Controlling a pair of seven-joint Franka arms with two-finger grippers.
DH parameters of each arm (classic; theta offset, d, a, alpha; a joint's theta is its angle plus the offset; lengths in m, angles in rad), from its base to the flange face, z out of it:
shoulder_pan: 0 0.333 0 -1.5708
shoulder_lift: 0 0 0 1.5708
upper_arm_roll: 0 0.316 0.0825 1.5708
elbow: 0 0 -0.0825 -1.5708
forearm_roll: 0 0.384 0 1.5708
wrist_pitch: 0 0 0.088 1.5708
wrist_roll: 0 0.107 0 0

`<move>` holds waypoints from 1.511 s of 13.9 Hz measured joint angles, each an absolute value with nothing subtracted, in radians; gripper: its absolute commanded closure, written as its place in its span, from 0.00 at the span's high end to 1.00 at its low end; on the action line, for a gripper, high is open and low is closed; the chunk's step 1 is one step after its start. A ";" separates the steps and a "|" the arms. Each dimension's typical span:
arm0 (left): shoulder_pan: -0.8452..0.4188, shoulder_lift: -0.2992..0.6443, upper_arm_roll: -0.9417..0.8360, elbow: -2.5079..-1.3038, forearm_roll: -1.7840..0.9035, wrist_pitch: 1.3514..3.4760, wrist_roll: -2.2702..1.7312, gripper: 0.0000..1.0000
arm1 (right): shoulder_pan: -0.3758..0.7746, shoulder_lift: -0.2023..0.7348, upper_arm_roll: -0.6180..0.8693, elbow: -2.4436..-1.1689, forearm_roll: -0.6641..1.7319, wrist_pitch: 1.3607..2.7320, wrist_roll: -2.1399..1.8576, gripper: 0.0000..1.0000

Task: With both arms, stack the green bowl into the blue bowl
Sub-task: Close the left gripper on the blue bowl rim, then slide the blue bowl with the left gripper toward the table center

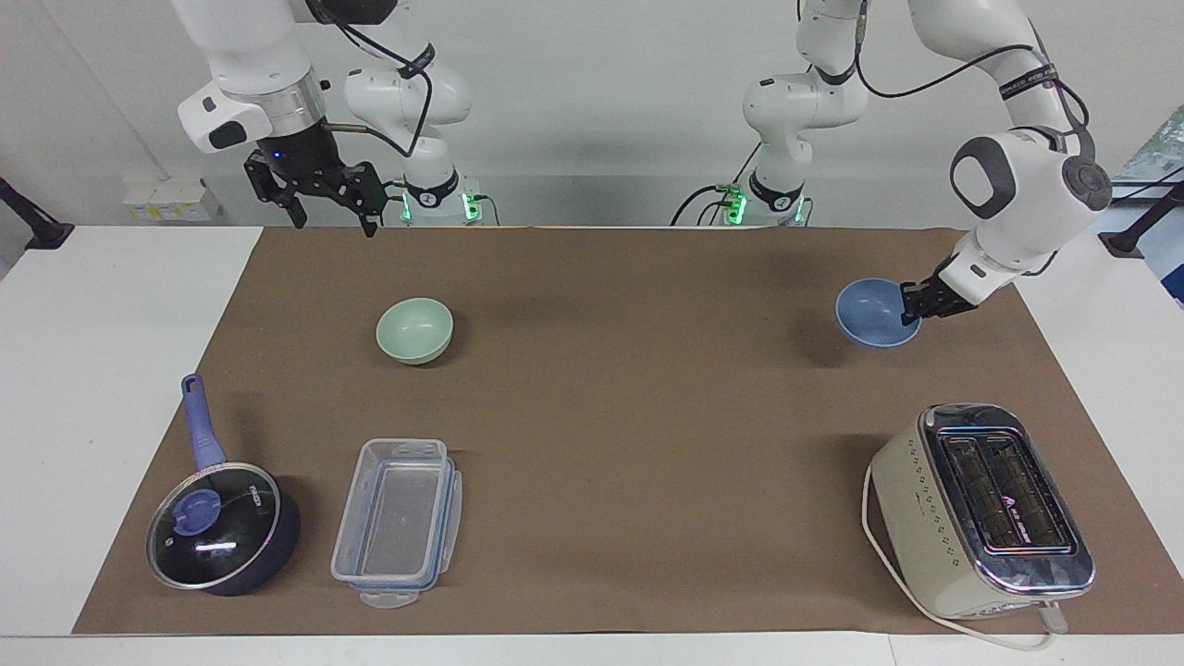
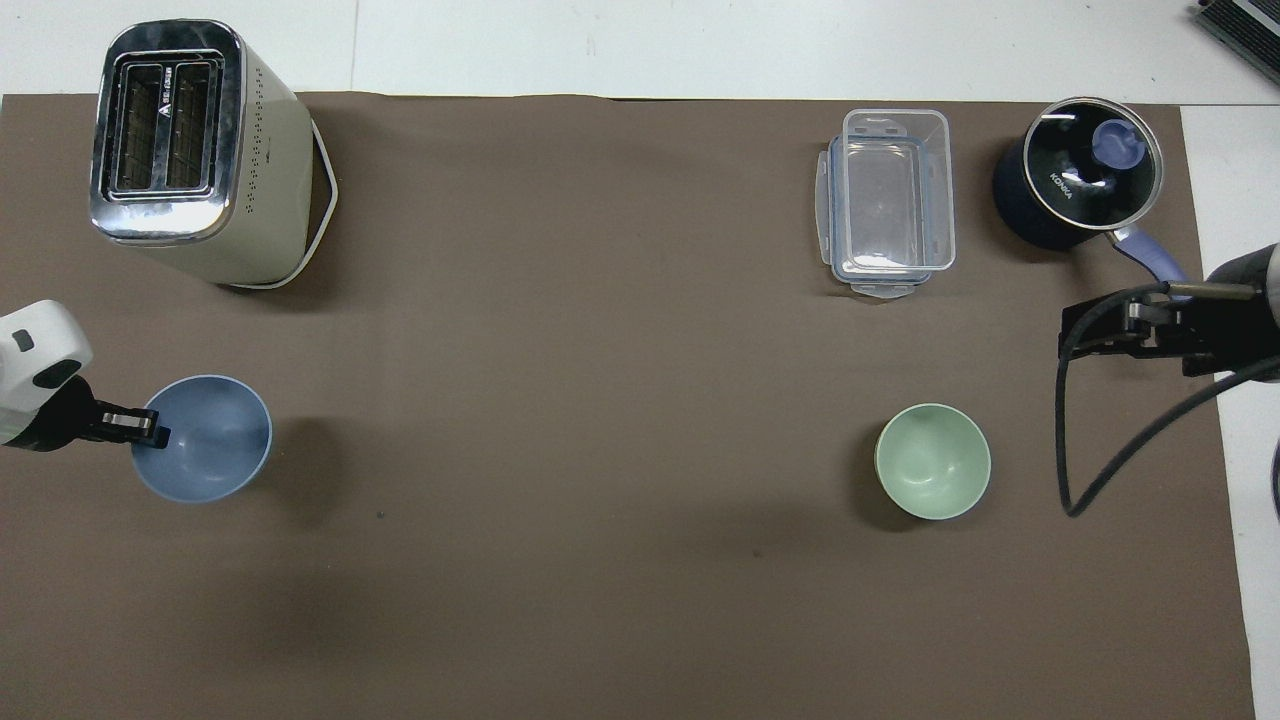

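Overall, brown mat (image 1: 610, 416) on white table (image 1: 111, 370), plain white wall (image 1: 592, 102)

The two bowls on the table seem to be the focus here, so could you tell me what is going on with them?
The left gripper is shut on the rim of the blue bowl and holds it tilted, just above the brown mat at the left arm's end of the table. The green bowl sits untouched on the mat toward the right arm's end. The right gripper waits open in the air above the right arm's end of the mat. Nothing is stacked yet.
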State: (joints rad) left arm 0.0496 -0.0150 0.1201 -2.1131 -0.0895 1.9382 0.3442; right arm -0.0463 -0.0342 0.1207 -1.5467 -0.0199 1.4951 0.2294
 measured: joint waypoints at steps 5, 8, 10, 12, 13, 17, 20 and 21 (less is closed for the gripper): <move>0.015 -0.015 0.094 -2.099 -0.114 1.909 0.287 0.00 | -0.046 -0.034 0.121 -1.547 -0.020 1.495 0.229 1.00; -0.072 -0.015 0.090 -2.099 -0.133 1.908 0.220 0.00 | -0.046 -0.034 0.121 -1.547 -0.020 1.495 0.229 1.00; -0.137 -0.015 0.087 -2.099 -0.153 1.908 0.166 0.00 | -0.046 -0.034 0.121 -1.547 -0.020 1.495 0.229 1.00; -0.203 -0.015 0.086 -2.099 -0.161 1.910 0.087 0.00 | -0.046 -0.034 0.121 -1.547 -0.020 1.495 0.229 1.00; -0.243 -0.015 0.086 -2.099 -0.163 1.913 0.039 0.00 | -0.046 -0.034 0.121 -1.547 -0.020 1.495 0.229 1.00; -0.431 -0.016 0.083 -2.109 -0.167 1.971 -0.183 0.00 | -0.046 -0.034 0.121 -1.547 -0.020 1.495 0.229 1.00; -0.559 -0.016 0.081 -2.156 -0.200 2.084 -0.295 0.00 | -0.046 -0.034 0.121 -1.547 -0.020 1.495 0.229 1.00; -0.590 -0.016 0.081 -2.179 -0.216 2.127 -0.312 0.00 | -0.047 -0.034 0.121 -1.547 -0.020 1.495 0.229 1.00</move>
State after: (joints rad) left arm -0.5899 -0.0160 0.0807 -2.1788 -0.2160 2.1271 -0.3118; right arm -0.0468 -0.0342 0.1206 -1.5467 -0.0199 1.4954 0.2294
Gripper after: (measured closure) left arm 0.943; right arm 0.000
